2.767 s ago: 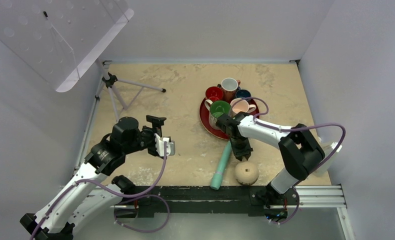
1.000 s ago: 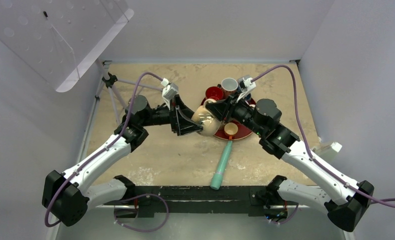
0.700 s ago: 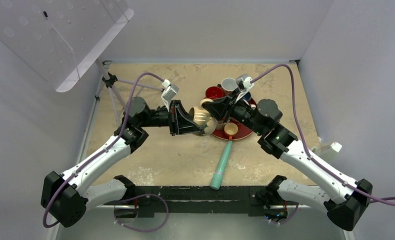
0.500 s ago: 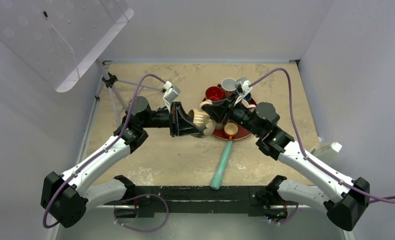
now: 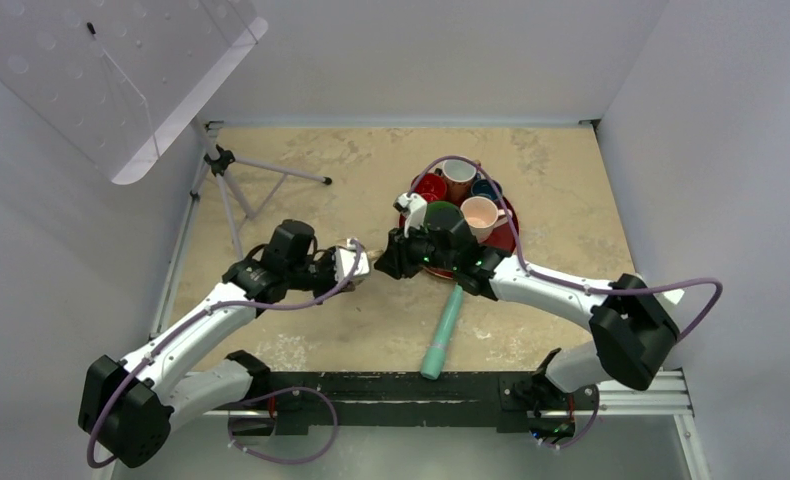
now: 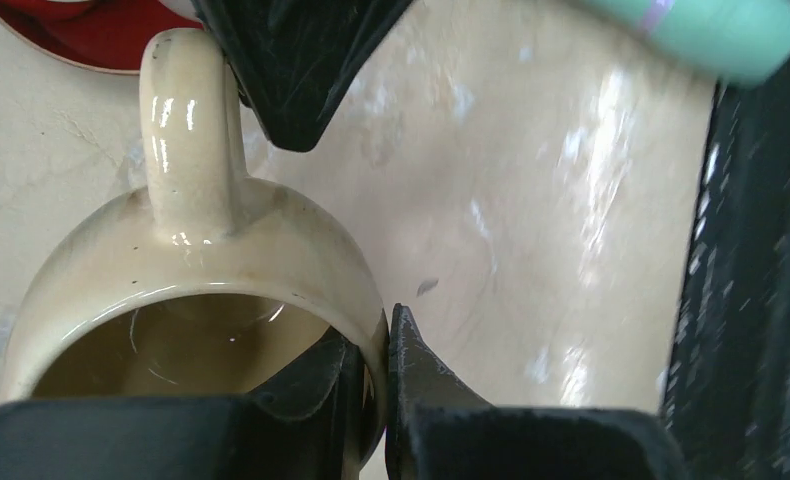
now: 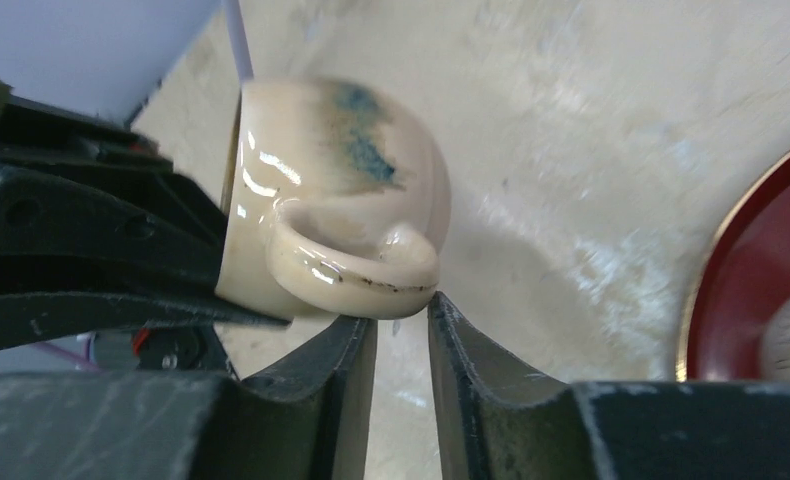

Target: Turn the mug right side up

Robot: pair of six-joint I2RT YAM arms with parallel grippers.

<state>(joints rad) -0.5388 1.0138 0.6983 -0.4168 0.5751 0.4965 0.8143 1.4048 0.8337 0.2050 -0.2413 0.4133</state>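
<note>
Rounded beige ceramic mug is between both pincers, just left of dark red round plate; left pincer clamped on its rim; right pincer slightly parted by the handle, gripping nothing.

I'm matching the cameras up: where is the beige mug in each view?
Top external: the mug, a tan sliver at centre, mostly hidden.
Left wrist: the mug, lower left, handle pointing up.
Right wrist: the mug, upper left of centre.
Shared landmark: the red tray.
</note>
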